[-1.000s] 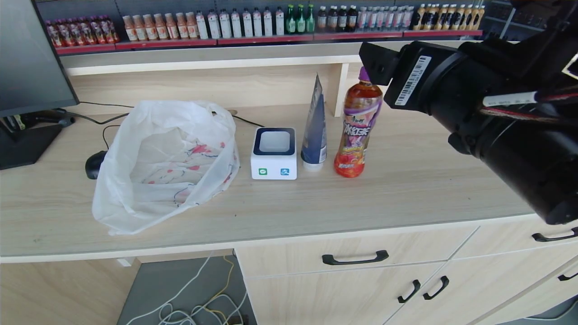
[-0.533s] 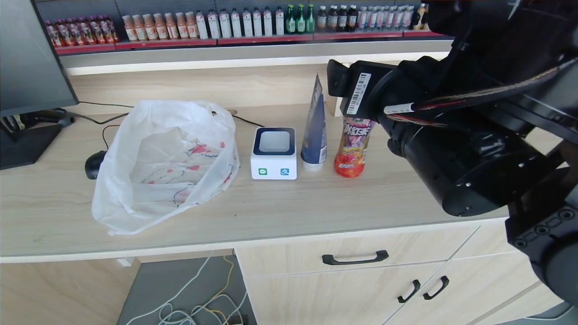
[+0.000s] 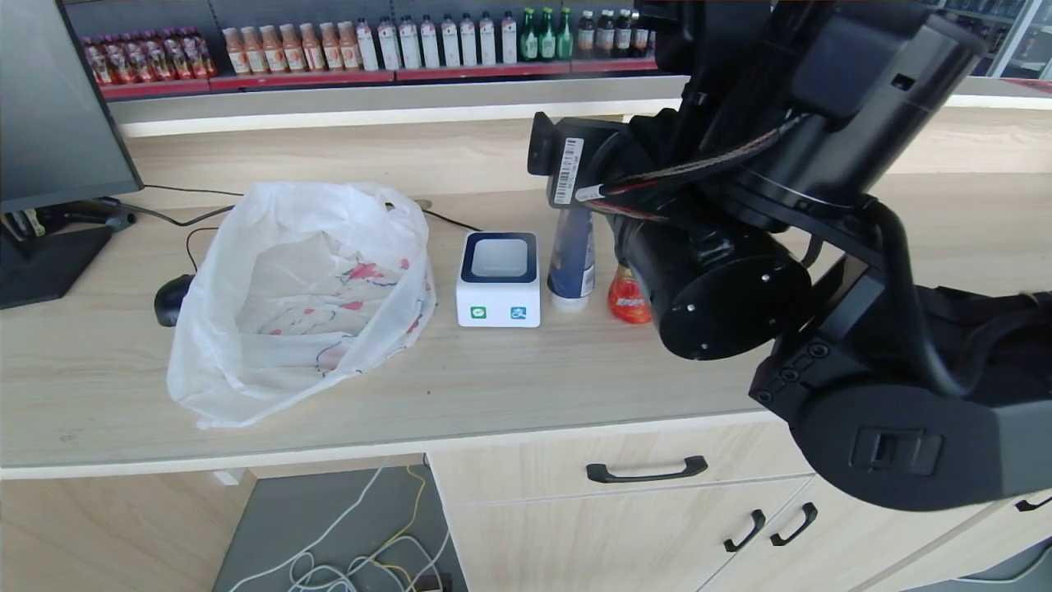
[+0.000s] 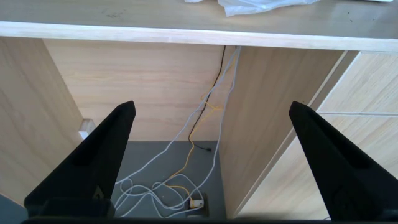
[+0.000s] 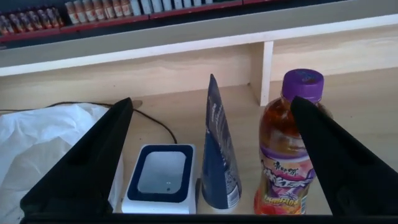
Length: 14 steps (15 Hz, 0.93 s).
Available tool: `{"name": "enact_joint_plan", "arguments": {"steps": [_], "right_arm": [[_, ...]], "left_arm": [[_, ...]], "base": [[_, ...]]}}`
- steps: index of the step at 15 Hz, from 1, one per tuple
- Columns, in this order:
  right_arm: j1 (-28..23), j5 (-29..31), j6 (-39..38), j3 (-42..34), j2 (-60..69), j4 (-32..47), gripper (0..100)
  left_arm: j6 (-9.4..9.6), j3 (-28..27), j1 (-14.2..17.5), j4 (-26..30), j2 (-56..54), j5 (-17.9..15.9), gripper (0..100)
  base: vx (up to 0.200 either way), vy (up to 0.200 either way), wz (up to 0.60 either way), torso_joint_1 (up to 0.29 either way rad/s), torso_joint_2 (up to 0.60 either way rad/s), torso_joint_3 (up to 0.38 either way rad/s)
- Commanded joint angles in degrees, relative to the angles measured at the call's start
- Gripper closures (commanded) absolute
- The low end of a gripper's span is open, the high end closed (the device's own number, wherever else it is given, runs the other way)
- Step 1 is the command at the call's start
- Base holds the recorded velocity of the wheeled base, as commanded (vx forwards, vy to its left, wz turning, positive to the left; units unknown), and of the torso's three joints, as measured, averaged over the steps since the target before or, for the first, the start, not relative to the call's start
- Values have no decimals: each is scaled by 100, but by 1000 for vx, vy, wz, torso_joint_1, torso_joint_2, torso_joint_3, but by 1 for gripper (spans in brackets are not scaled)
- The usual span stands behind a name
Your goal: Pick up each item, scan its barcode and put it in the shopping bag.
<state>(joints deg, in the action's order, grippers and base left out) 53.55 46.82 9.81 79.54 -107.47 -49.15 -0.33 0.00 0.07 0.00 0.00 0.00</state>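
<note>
Our right pincer [image 5: 210, 102] hovers, spread wide and empty, facing the upright dark-blue plastic tube [image 5: 219, 155] and the purple-capped red tea bottle [image 5: 287, 155] just beside it on the pale wooden desk [image 3: 493, 370] — both long axes vertical, so we judge a sideways grasp fits. Our left pincer [image 4: 211, 107], likewise spread, hangs above and out past the desk edge.

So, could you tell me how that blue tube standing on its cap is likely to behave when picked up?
The blue tube stands tall on a small white cap, so it would probably tip at a light nudge. Its flat, tapering upper end looks soft, so it may flex if squeezed there.
</note>
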Motion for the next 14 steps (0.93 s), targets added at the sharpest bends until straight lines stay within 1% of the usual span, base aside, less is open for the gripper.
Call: {"name": "enact_joint_plan", "arguments": {"steps": [1, 2, 3, 7, 12, 14], "right_arm": [[-3, -156, 135, 88, -107, 2, 0], [-3, -349, 346, 184, -125, 2, 0], [-12, -411, 434, 343, -222, 2, 0], [-117, -420, 434, 923, -635, 29, 0], [-583, -437, 302, 958, -802, 29, 0], [-644, -437, 214, 993, -881, 72, 0]], "left_arm": [[-2, 0, 1, 0, 0, 0, 0], [-2, 0, 1, 0, 0, 0, 0], [-2, 0, 1, 0, 0, 0, 0], [-2, 0, 1, 0, 0, 0, 0], [-2, 0, 1, 0, 0, 0, 0], [-2, 0, 1, 0, 0, 0, 0]], "base": [[0, 0, 0, 0, 0, 0], [0, 0, 0, 0, 0, 0], [0, 0, 0, 0, 0, 0], [0, 0, 0, 0, 0, 0], [0, 0, 0, 0, 0, 0], [0, 0, 0, 0, 0, 0]]}}
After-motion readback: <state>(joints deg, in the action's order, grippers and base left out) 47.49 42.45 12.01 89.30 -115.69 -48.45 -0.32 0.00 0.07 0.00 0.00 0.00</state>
